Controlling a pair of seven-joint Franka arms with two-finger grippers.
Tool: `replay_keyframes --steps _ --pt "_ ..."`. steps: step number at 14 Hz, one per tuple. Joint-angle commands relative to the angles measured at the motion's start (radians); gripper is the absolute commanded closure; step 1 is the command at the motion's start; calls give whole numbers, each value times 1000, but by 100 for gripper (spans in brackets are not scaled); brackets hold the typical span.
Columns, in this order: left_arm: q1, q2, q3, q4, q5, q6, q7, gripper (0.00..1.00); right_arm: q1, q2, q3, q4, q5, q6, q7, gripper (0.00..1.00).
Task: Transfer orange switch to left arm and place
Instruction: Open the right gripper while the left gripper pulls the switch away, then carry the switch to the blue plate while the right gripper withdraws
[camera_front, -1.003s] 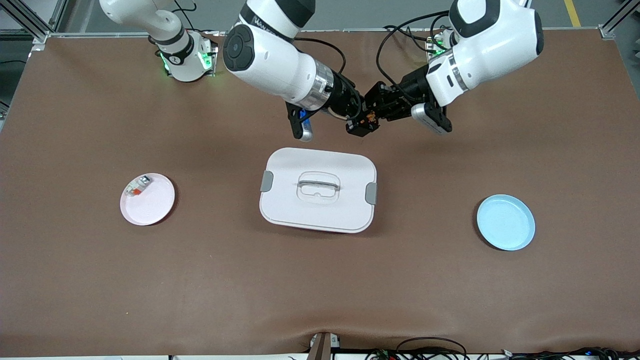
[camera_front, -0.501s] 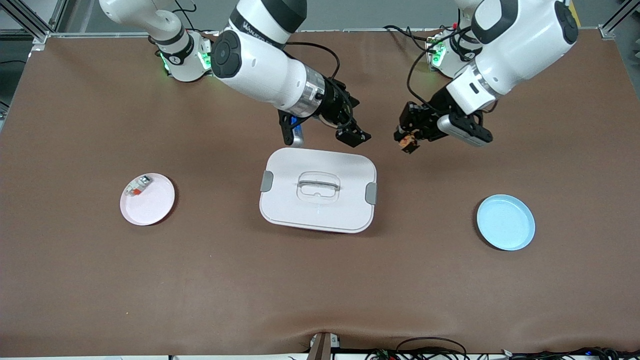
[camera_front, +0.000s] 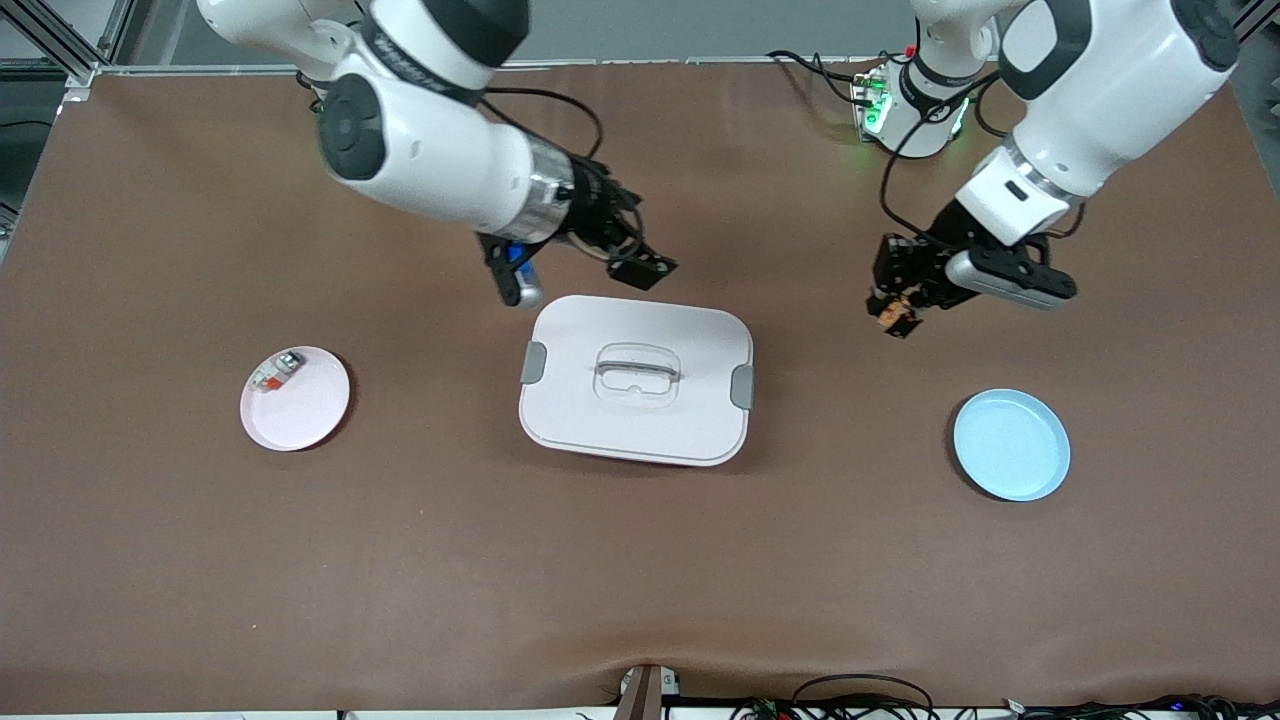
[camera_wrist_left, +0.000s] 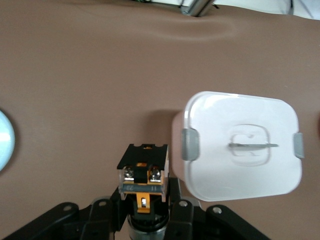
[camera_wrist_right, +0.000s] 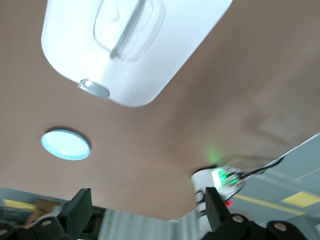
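Observation:
The orange switch (camera_front: 896, 314), a tiny black block with orange markings, is held in my left gripper (camera_front: 893, 306), which is shut on it above bare table between the box and the blue plate. In the left wrist view the switch (camera_wrist_left: 143, 172) sits between the gripper's fingers. My right gripper (camera_front: 643, 270) is open and empty, over the table just past the box's edge toward the robot bases. In the right wrist view its fingers (camera_wrist_right: 78, 210) stand wide apart with nothing between them. The white box (camera_front: 637, 379) stands at the table's middle.
A pink plate (camera_front: 295, 398) holding a small white-grey part (camera_front: 275, 372) with a red end lies toward the right arm's end. An empty blue plate (camera_front: 1011, 445) lies toward the left arm's end. The box also shows in the left wrist view (camera_wrist_left: 240, 145) and the right wrist view (camera_wrist_right: 130, 45).
The two grippers were together at the switch, then parted. My left gripper carried the switch toward the blue plate. My right gripper, open, drew back toward the right arm's end.

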Motion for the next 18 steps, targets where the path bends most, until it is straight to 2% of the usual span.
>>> replay_keyframes --steps 1,3,5,7,8,12,15,18 --pt "57 32 -9 52 109 -45 19 100 -33 -62 11 -42 -149 -97 -185 0" --pt "95 83 -9 116 154 -98 34 100 -48 -84 11 -70 -247 -142 -316 0" --pt "112 123 -7 167 261 -135 71 100 -80 -118 11 -131 -280 -143 -437 0" --pt "138 175 -7 208 356 -181 144 100 -82 -159 11 -209 -394 -139 -593 0" --pt "157 192 -1 219 367 -185 213 100 -85 -176 13 -242 -433 -133 -638 0" --pt "266 238 -1 215 371 -241 523 100 -140 -224 11 -311 -514 -117 -842 0" --pt "301 285 0 215 377 -246 615 100 -172 -231 11 -317 -546 -116 -937 0" --pt "316 335 -1 212 484 -234 674 100 -207 -262 11 -372 -583 -52 -1048 0"
